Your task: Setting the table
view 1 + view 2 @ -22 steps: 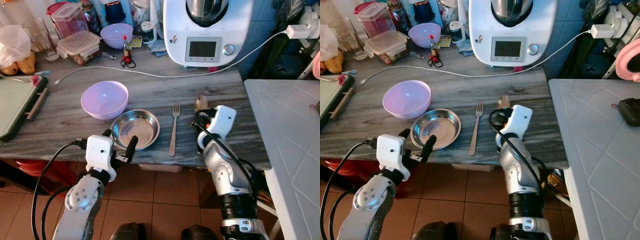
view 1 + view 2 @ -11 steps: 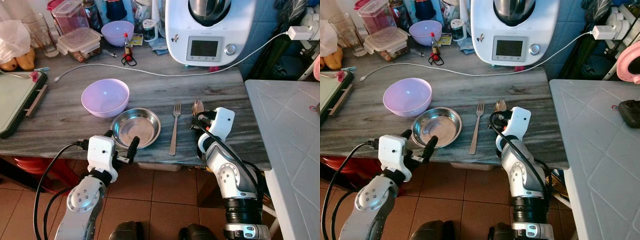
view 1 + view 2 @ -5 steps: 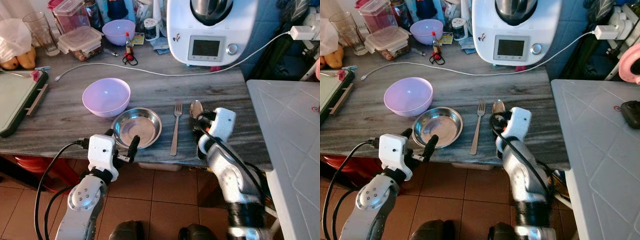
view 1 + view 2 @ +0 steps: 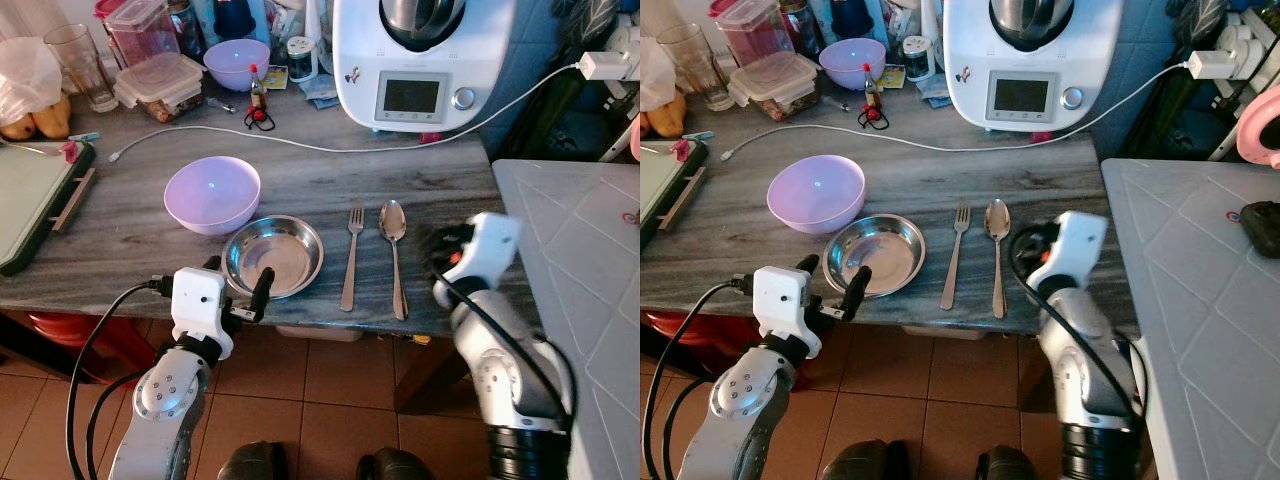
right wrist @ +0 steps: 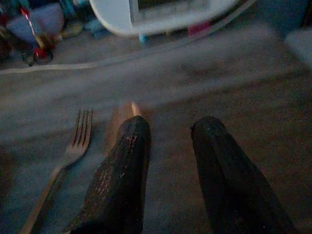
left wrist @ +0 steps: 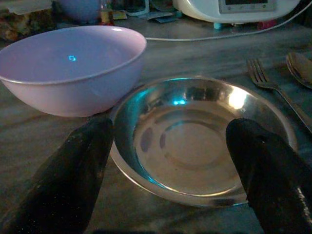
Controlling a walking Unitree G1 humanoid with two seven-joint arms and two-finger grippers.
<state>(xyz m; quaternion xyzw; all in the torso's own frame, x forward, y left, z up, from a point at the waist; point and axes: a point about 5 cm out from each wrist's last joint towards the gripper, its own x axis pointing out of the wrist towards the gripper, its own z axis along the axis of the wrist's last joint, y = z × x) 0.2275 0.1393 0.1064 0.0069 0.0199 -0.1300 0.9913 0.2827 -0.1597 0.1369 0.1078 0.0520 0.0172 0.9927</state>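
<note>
A steel dish (image 4: pixel 273 256) lies near the front edge of the grey marble counter (image 4: pixel 130 240), with a lilac bowl (image 4: pixel 211 193) just behind it to the left. Right of the dish a fork (image 4: pixel 350 258) and a spoon (image 4: pixel 394 250) lie side by side, handles toward me. My left gripper (image 4: pixel 238 278) is open at the dish's near rim, one finger left of the dish (image 6: pixel 195 141), the other over the rim. My right gripper (image 4: pixel 1028 248) is open and empty, just right of the spoon (image 4: pixel 997 250). The right wrist view shows the fork (image 5: pixel 78 139) to the left of its fingers (image 5: pixel 126 161).
A white kitchen machine (image 4: pixel 418 60) stands at the back, a separate cable (image 4: pixel 300 148) running across the counter. Food boxes (image 4: pixel 158 85), a glass (image 4: pixel 75 65) and another lilac bowl (image 4: pixel 236 62) crowd the back left. A green tray (image 4: pixel 30 200) lies at left, a white table (image 4: pixel 580 240) at right.
My right gripper has let go of the spoon and drawn back to the right. The spoon now lies flat beside the fork. The left gripper has stayed put.
</note>
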